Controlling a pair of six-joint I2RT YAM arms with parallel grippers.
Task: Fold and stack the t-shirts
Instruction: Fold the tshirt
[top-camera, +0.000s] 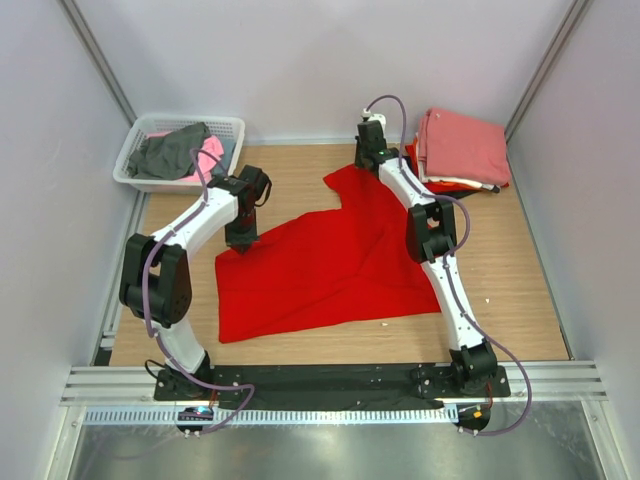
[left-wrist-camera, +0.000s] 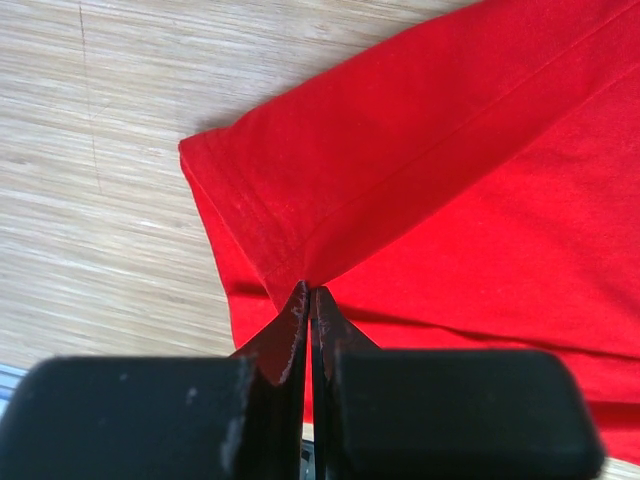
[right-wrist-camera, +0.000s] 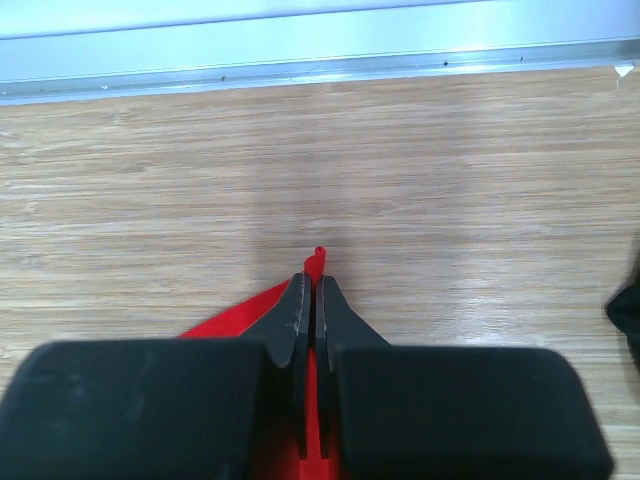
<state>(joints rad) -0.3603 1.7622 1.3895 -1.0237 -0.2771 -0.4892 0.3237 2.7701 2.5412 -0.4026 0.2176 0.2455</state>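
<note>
1. At the middle of the wooden table (top-camera: 500, 280) lies the red t-shirt (top-camera: 320, 265). It is spread open but rumpled, and one narrow part runs out toward the far side.
2. At the red t-shirt's far-left corner stands the left gripper (left-wrist-camera: 308, 300). Its jaws are drawn together on the stitched hem, and the cloth is pinched right at the tips.
3. At the red t-shirt's far tip stands the right gripper (right-wrist-camera: 308, 285). Its jaws are closed on a thin fold of the red cloth, and a small nub of fabric pokes out just past the tips.
4. To the far left of the red t-shirt, well apart from it, a white lattice basket (top-camera: 135, 165) sits in the table corner.
   - A grey tee (top-camera: 172, 150) is heaped on top inside the basket.
   - A pink tee (top-camera: 212, 152) lies under the grey one and shows along its right side.
5. To the far right of the red t-shirt lies a stack of folded garments.
   - A salmon-pink tee (top-camera: 462, 145) is on top.
   - A red tee (top-camera: 413, 158) shows at the stack's left edge.
   - A black tee (top-camera: 497, 186) shows at the stack's lower right.
   - The stack lies just beside the red t-shirt's far tip. Whether the two touch cannot be told.
</note>
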